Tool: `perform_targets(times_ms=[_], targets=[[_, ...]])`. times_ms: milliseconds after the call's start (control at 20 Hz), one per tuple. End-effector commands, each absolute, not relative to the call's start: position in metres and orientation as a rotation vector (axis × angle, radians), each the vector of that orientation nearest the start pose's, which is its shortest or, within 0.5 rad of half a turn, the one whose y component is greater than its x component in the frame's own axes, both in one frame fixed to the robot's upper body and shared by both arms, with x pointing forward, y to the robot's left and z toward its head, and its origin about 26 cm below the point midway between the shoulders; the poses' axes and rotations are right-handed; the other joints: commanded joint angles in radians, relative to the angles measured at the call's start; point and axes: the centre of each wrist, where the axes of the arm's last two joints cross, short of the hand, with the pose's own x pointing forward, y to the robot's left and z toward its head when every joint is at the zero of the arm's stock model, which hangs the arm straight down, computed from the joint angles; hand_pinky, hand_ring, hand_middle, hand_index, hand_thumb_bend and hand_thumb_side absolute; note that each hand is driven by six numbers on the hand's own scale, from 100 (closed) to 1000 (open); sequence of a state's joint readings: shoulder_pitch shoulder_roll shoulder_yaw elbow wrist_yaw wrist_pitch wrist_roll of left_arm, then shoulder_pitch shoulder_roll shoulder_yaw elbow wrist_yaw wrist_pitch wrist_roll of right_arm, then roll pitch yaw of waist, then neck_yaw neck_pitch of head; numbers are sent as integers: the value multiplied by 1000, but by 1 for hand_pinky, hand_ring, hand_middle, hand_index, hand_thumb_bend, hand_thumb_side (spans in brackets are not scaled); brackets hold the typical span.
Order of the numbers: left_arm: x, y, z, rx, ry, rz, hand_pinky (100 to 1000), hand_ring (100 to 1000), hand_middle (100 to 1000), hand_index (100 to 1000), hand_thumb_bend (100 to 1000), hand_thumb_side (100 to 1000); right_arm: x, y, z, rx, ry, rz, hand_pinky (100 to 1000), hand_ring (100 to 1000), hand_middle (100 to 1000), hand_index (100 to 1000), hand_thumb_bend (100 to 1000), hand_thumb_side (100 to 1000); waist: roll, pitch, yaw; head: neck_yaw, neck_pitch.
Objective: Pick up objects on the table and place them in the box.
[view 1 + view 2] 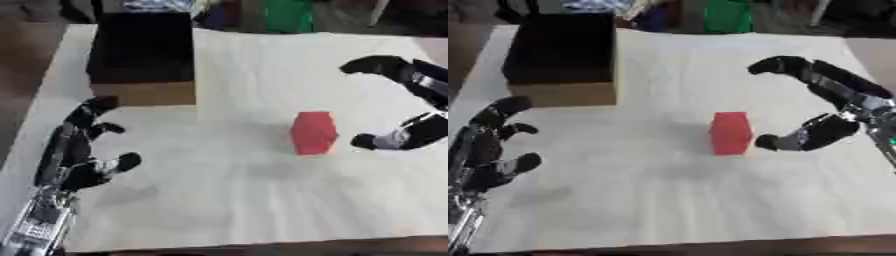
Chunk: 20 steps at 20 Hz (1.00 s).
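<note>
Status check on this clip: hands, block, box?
Right hand open beside red block, not gripping. Left hand idle, open, lower left. Block upright on table; box far left, path clear.

bare table [667, 200] around red block [730, 133], right hand [833, 107] spread just beside it, box [562, 55] far left
</note>
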<state>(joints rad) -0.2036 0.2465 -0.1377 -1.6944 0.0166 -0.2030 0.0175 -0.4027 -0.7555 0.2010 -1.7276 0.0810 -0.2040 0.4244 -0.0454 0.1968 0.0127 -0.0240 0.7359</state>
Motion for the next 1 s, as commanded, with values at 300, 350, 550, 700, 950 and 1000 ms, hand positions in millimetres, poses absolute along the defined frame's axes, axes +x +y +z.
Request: perform_targets(times_ms=[300, 350, 550, 700, 950, 1000], targets=[[320, 240, 91, -3, -2086, -375, 611, 867, 775, 740, 1000, 387, 352, -315, 200, -249, -1786, 1439, 1000, 1000, 890, 922, 525, 300, 3, -15, 4, -6, -11], [320, 240, 91, -4, -2086, -376, 611, 867, 775, 740, 1000, 387, 354, -314, 199, -248, -1778, 1438, 1000, 1000, 890, 922, 522, 305, 3, -15, 4, -6, -11], [320, 240, 91, -7, -2087, -377, 611, 867, 775, 740, 1000, 388, 362, -313, 192, -240, -1753, 1443, 1000, 1000, 889, 923, 510, 319, 5, -14, 5, -8, -11], [320, 240, 91, -8, -2086, -379, 611, 868, 776, 740, 1000, 390, 369, -311, 187, -233, -1736, 1443, 1000, 1000, 887, 923, 505, 328, 6, -14, 7, -9, -11], [319, 239, 90, -10, -2084, -380, 611, 868, 776, 741, 1000, 389, 377, -307, 178, -222, -1711, 1453, 1000, 1000, 885, 923, 495, 343, 8, -12, 9, -12, -11], [319, 239, 90, -11, -2084, -380, 611, 868, 776, 741, 1000, 389, 378, -307, 177, -220, -1707, 1457, 1000, 1000, 885, 923, 495, 345, 8, -12, 9, -12, -11]])
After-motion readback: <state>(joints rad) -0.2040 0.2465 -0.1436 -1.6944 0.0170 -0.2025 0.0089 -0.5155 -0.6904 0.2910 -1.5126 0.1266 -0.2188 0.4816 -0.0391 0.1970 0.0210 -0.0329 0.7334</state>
